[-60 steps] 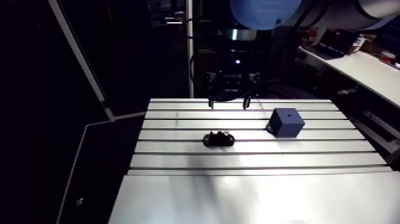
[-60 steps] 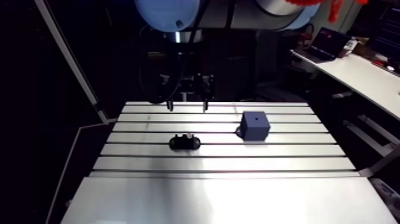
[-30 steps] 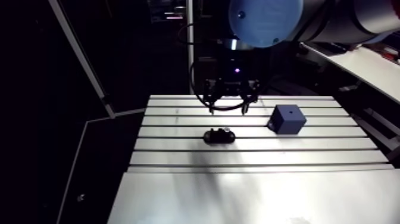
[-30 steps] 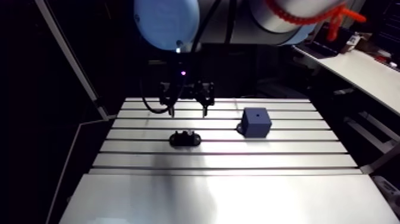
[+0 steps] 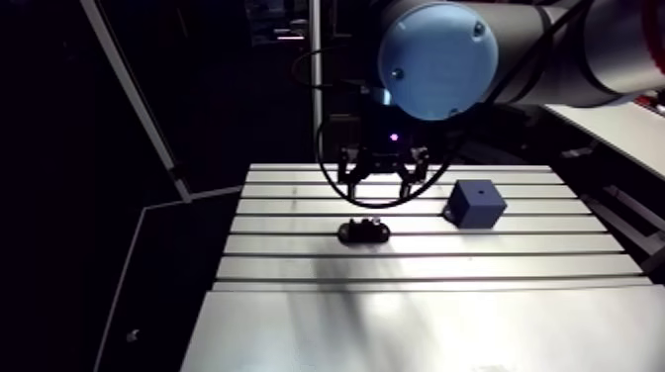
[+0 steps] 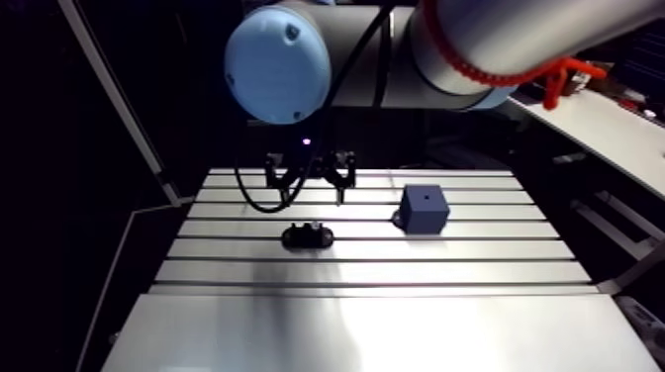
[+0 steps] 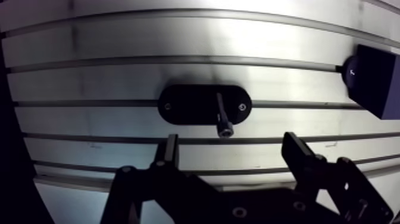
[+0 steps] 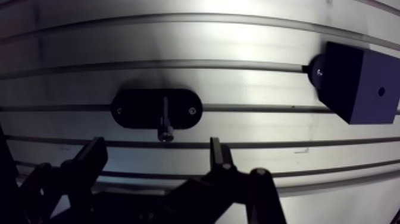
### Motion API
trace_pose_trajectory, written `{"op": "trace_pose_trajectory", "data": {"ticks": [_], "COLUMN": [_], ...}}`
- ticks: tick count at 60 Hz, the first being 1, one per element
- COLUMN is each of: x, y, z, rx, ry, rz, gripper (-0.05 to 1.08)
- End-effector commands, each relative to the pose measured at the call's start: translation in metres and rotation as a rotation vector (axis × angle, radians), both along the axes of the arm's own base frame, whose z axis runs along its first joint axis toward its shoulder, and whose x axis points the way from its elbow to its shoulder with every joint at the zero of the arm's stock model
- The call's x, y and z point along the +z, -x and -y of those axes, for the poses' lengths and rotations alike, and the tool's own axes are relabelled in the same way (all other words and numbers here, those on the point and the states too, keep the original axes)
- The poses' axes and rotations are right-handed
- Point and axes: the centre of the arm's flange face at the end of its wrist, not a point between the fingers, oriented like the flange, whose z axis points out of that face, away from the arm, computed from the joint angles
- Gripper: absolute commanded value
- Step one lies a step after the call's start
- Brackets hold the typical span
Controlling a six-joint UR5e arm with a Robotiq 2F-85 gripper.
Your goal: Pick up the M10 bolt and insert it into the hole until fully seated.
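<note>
Nearest me on the slotted aluminium worktop (image 5: 416,317) the front stretch is smooth plate, and the slots run further back. Across one slot lies a flat black oval holder (image 5: 363,232). On it rests the small dark M10 bolt (image 7: 221,114), standing upright with its head (image 7: 224,132) up. Off to one side and slightly further back, well apart from the holder, sits a dark blue cube (image 5: 475,203). It has a small hole (image 5: 477,188) in its top face and a black round knob (image 7: 350,70) on one side. Furthest back, the black two-finger end effector (image 5: 378,190) hangs above the worktop just beyond the holder. Its fingers (image 7: 171,150) are spread wide with nothing between them, and the bolt lies ahead of the gap.
</note>
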Motion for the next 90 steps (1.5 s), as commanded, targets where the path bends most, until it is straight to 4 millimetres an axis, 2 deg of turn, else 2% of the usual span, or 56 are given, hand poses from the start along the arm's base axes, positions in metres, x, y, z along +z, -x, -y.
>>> {"op": "trace_pose_trajectory", "data": {"ticks": [1, 19, 25, 31, 42, 59, 90], "x": [-0.002, -0.008, -0.013, -0.018, -0.021, -0.027, -0.025], "y": [-0.015, -0.028, -0.032, -0.036, -0.04, -0.047, -0.049], "z": [0.0, 0.0, 0.0, -0.002, -0.003, -0.001, 0.0], "rx": [0.039, 0.057, 0.074, 0.073, 0.079, 0.108, 0.113], "ry": [-0.003, -0.004, -0.006, -0.007, -0.007, 0.023, 0.024], "rz": [-0.083, -0.156, -0.169, -0.18, -0.21, -0.236, -0.247], "gripper": [0.06, 0.08, 0.13, 0.24, 0.33, 0.39, 0.44]}}
